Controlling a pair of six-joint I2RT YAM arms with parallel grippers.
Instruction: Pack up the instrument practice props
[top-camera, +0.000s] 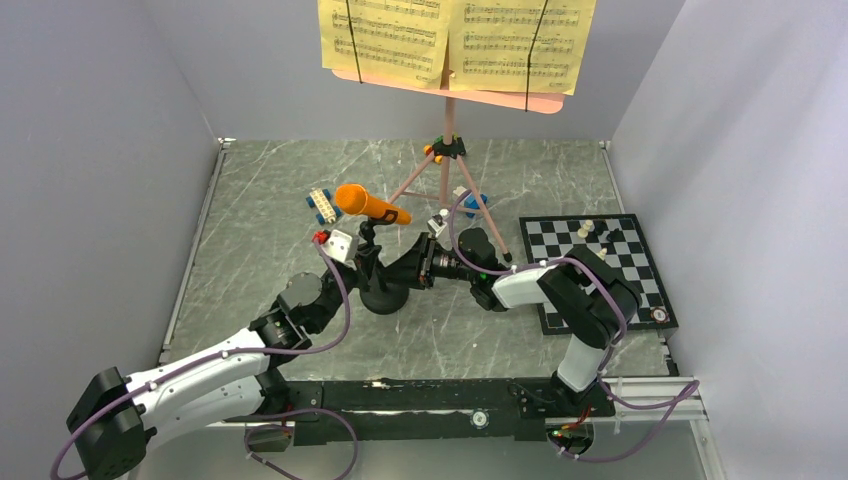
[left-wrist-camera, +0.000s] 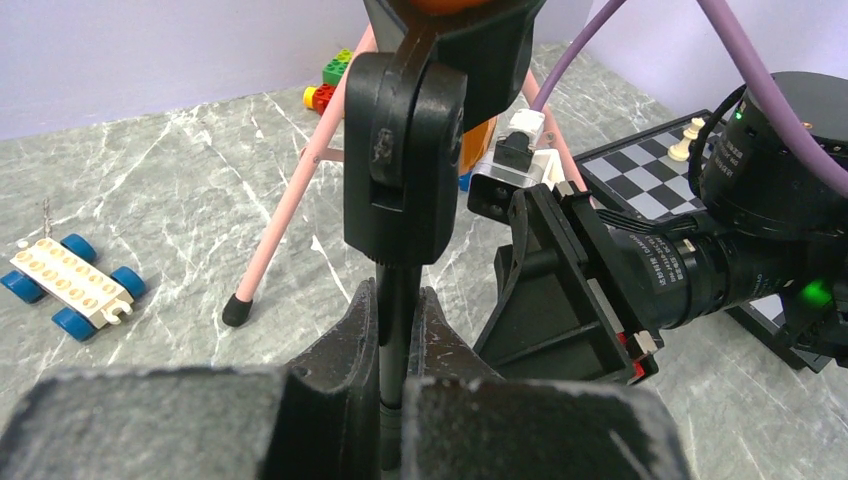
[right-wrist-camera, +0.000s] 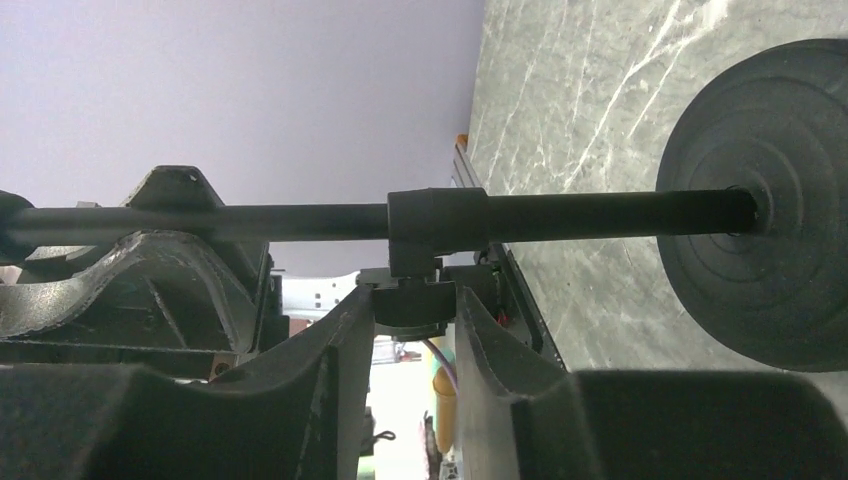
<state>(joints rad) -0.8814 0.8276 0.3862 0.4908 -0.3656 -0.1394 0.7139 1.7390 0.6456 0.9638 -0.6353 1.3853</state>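
The small black mic stand stands on its round base at mid table, with the orange microphone in its clip. My left gripper is shut on the stand's thin pole just under the clip. From the right, my right gripper has its jaws against both sides of the small knob under the pole's collar. The round base fills that view's right side. Behind stands the pink music stand on tripod legs, holding yellow sheet-music pages.
A chessboard with a few pieces lies at the right, close to my right arm. A blue-and-white toy block sits left of the microphone, another by the tripod legs. A pink tripod leg runs near the mic stand.
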